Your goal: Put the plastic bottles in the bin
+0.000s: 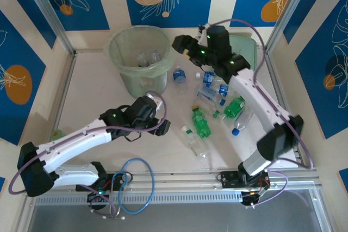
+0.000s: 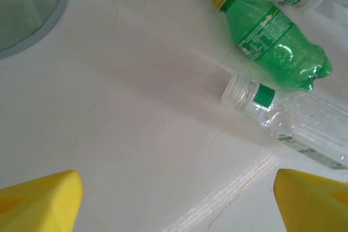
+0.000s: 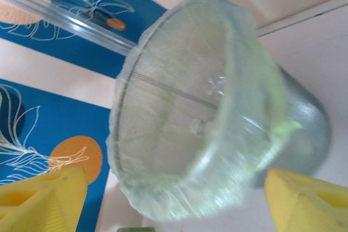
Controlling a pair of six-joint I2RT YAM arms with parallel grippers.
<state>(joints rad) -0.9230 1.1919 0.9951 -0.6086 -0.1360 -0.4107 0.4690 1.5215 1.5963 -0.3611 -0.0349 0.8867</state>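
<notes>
Top external: bin point(image 1: 142, 82) holds several clear bottles point(image 1: 147, 58).

Between my left jaws I see only bare desk point(image 2: 136, 134), free for a pass. Ahead and to their right a green bottle point(image 2: 274, 42) and a clear bottle point(image 2: 293, 118) lie close together in the way. The bin point(image 2: 24, 9) stands ahead to their left. Ahead of my right jaws the bin's mouth is wide open, with nothing across it.

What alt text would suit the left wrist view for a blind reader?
A crushed green bottle and a clear white-capped bottle lie on the white table, beyond the open yellow fingers of the left end effector.
</notes>
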